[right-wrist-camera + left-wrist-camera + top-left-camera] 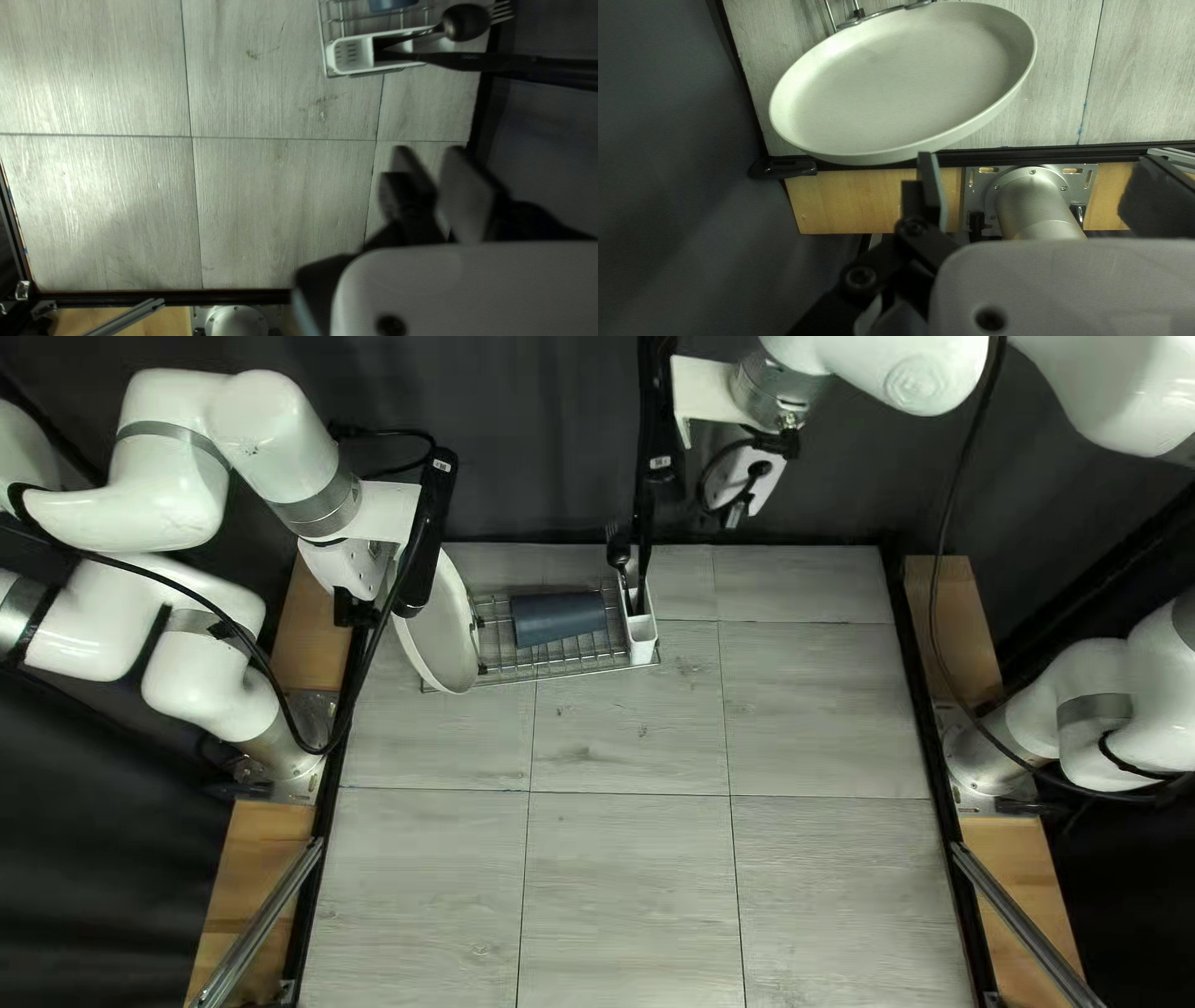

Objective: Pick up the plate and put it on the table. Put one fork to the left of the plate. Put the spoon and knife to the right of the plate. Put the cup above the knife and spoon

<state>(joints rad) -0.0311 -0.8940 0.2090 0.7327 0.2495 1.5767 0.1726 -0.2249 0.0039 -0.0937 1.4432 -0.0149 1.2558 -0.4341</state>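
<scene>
My left claw point(384, 607) is spread wide with nothing gripped, close to the plate point(438, 632), which stands tilted at the left end of the rack point(573, 670). I can't tell whether one finger point(932, 186) touches its rim. The blue cup point(558, 619) lies in the rack; spoon point(464, 23), fork point(501, 11) and a long dark utensil point(461, 60) stand in the white holder point(350, 57). My right claw point(735, 517) is parted slightly, holding nothing, above the table point(809, 709).
</scene>
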